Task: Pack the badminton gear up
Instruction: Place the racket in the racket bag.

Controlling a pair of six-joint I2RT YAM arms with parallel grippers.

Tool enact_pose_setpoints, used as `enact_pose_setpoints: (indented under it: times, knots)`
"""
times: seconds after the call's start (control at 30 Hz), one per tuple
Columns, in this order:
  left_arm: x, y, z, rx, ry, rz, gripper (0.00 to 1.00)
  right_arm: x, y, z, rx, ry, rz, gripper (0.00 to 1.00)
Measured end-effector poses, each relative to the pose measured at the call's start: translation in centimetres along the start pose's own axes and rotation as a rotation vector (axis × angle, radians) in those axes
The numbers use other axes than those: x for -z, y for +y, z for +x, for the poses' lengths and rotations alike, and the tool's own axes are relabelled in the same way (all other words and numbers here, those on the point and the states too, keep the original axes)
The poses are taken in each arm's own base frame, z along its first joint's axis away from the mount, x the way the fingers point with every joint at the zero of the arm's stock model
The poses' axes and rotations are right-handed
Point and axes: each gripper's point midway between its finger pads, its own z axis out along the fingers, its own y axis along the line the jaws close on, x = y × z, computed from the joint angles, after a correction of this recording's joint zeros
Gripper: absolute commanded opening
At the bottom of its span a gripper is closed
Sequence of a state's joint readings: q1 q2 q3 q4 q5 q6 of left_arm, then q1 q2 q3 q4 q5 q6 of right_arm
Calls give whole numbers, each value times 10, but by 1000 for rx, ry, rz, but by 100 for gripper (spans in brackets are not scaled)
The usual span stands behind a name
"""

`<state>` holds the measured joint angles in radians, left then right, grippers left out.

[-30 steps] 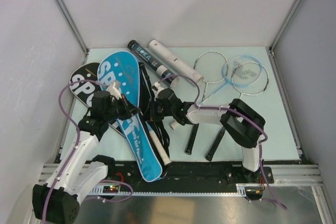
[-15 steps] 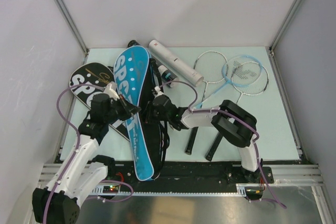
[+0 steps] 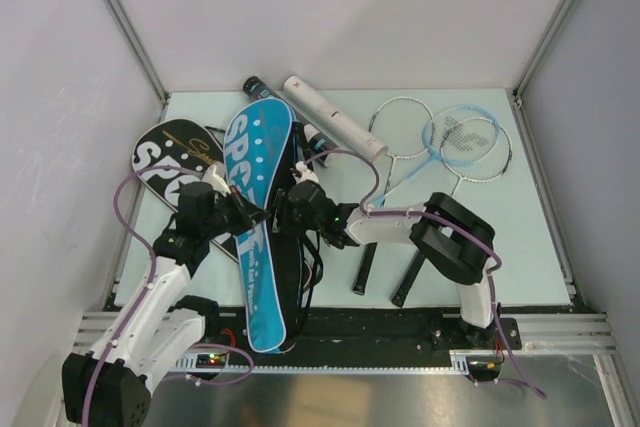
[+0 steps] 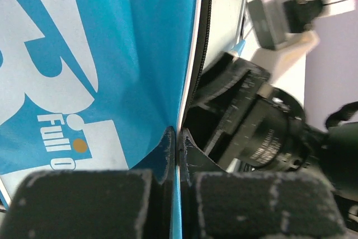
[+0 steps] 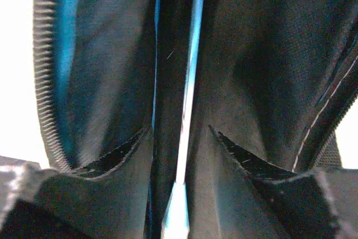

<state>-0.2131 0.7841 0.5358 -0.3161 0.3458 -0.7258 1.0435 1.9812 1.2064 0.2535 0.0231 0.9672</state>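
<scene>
Blue bag: roughly face up between the two arms, left of the table's middle, with the broad end toward the far tubes and the narrow end toward the arm bases
Left gripper: jaws pinched tight on the thin rim of the blue bag, printed face on one side and zip on the other
Right gripper: jaws standing apart with a racket's thin blue-white shaft running between them and dark lining on both sides; they do not look to be pressing it
Why held so: my guess is that the left arm holds the bag's rim up so its zipped side faces the right arm, which can then work at the mouth
Black bag: flat at the left, partly under the blue one and the left arm, out of play for now
Rackets: three lying loose on the right half, heads overlapping near the far right, two black handles aimed at the near edge just beside the right forearm
Tubes: black tube and white tube side by side at the far edge, with the blue bag's head touching or overlapping the black one
Edges: the bag's narrow end hangs past the table's near edge, over the dark rail
Open room: bare surface at the near right corner; the left half is crowded, and the side walls stand close
</scene>
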Motion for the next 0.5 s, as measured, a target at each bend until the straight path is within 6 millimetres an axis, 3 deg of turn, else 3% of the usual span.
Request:
enact_pose_setpoints:
  times: [0.2, 0.4, 0.5]
  knots:
    - [-4, 6, 3, -2, 20, -20, 0, 35, 3, -18, 77, 0, 31, 55]
    - [-10, 13, 8, -22, 53, -41, 0, 95, -7, -48, 65, -53, 66, 54]
    - [-10, 12, 7, -39, 57, -37, 0, 124, -23, -63, 26, -96, 118, 54]
